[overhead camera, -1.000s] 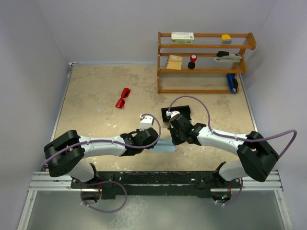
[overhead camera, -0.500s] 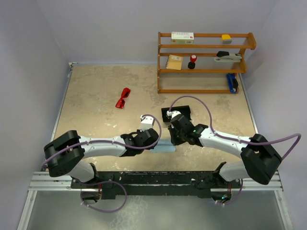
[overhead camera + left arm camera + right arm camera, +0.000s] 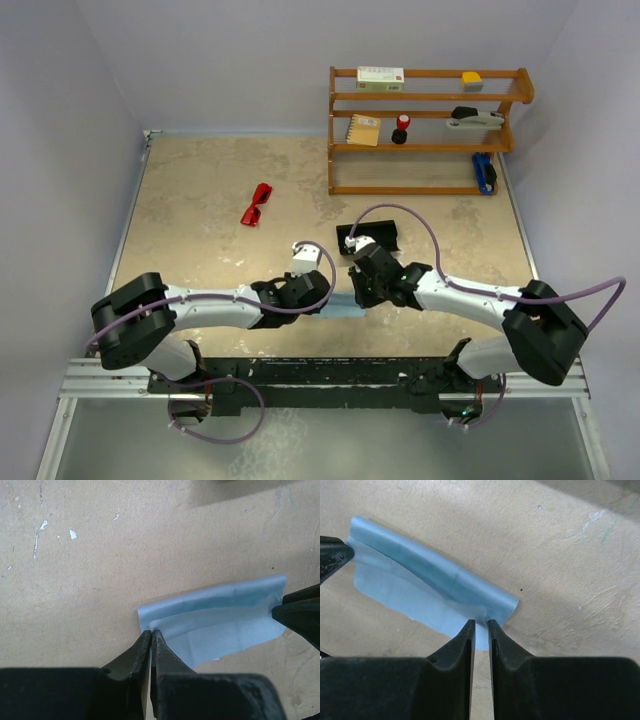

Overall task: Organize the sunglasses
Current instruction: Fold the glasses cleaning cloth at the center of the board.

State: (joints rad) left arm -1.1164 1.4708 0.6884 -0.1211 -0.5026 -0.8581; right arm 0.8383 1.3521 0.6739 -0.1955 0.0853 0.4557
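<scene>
So the right fingers (image 3: 460, 645) slid nearer and eased a crack apart at the folded cloth (image 3: 215, 620); can't tell if they still grip. The left fingers (image 3: 135, 655) stay pressed together on its other corner. The sunglasses (image 3: 257, 204) lie untouched far up the bench (image 3: 200, 190), so I'd guess it's still cloth prep.

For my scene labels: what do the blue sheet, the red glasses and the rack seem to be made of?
The blue sheet: probably thin soft cloth, matte; it folds over in a rounded roll. The red glasses: likely plastic, evenly bright red; too small to judge gloss. The rack: seems wood, smooth warm-brown finish.
</scene>
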